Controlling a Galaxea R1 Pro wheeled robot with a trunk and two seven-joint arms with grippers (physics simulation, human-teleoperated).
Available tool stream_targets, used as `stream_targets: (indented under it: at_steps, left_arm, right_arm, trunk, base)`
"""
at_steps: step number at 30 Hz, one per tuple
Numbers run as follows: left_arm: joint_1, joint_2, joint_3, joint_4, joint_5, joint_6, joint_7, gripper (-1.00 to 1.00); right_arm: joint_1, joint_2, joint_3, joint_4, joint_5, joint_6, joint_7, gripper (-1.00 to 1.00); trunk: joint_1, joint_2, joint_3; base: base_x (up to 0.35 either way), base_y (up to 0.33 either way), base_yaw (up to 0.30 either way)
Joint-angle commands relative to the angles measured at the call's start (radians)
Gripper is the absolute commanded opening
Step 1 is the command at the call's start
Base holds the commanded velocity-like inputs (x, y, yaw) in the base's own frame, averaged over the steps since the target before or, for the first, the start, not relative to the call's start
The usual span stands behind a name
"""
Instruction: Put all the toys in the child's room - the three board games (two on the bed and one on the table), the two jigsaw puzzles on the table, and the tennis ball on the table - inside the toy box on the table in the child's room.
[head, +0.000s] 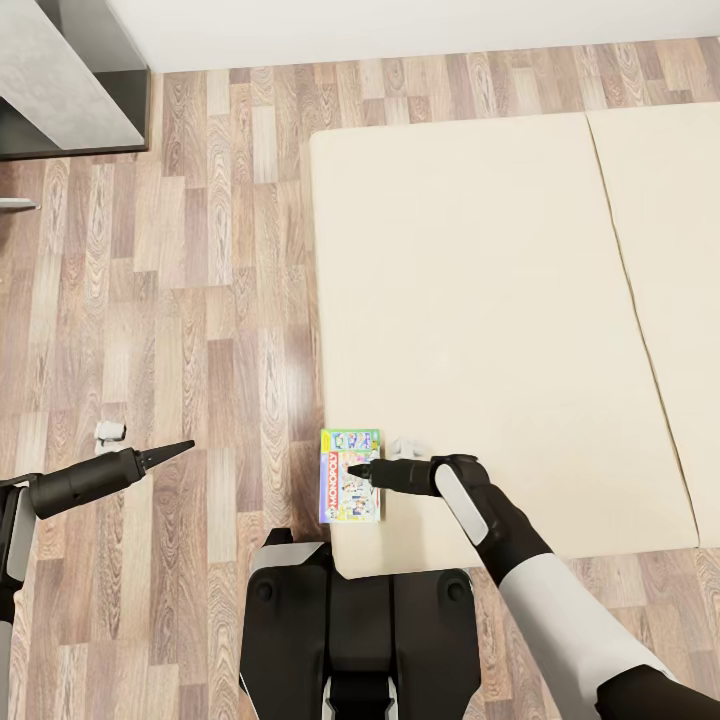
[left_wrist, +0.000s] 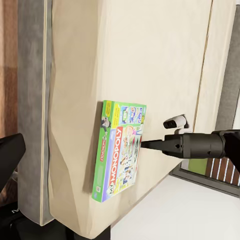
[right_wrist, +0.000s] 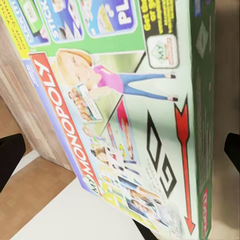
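One board game (head: 345, 500), a flat green-and-white "My Monopoly" box, lies at the near left corner of the bed (head: 480, 300), close to its edge. My right gripper (head: 352, 469) hovers just over the box, open. In the right wrist view the box lid (right_wrist: 125, 115) is very close, with one dark finger (right_wrist: 9, 160) at each side of it. The left wrist view shows the same box (left_wrist: 120, 150) on the beige sheet (left_wrist: 150, 60), the right gripper (left_wrist: 144, 145) pointing at its lid. My left gripper (head: 188, 446) hangs open over the floor, left of the bed, holding nothing.
A small white wrist camera is mounted on my right arm, and another (head: 110, 432) on my left arm. A grey unit (head: 70, 80) stands at the far left. My base (head: 360, 640) touches the bed's near corner.
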Motion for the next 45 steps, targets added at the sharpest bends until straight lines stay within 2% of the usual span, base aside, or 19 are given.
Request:
stream_targets:
  at_steps: [1,45]
  left_arm:
    - [0.0,0.0,0.0,0.0,0.001,0.01,-0.003,1.0]
    - [0.0,0.0,0.0,0.0,0.001,0.011,-0.003,1.0]
  right_arm:
    - [-0.001,-0.001,-0.001,0.0,0.004,0.004,0.005,1.0]
    - [0.0,0.0,-0.001,0.013,0.004,0.0,0.004,1.0]
  trunk:
    - [0.001,-0.002,-0.001]
    - [0.001,-0.002,-0.001]
  base:
    - [0.0,0.0,0.0]
    - [0.0,0.014,0.0]
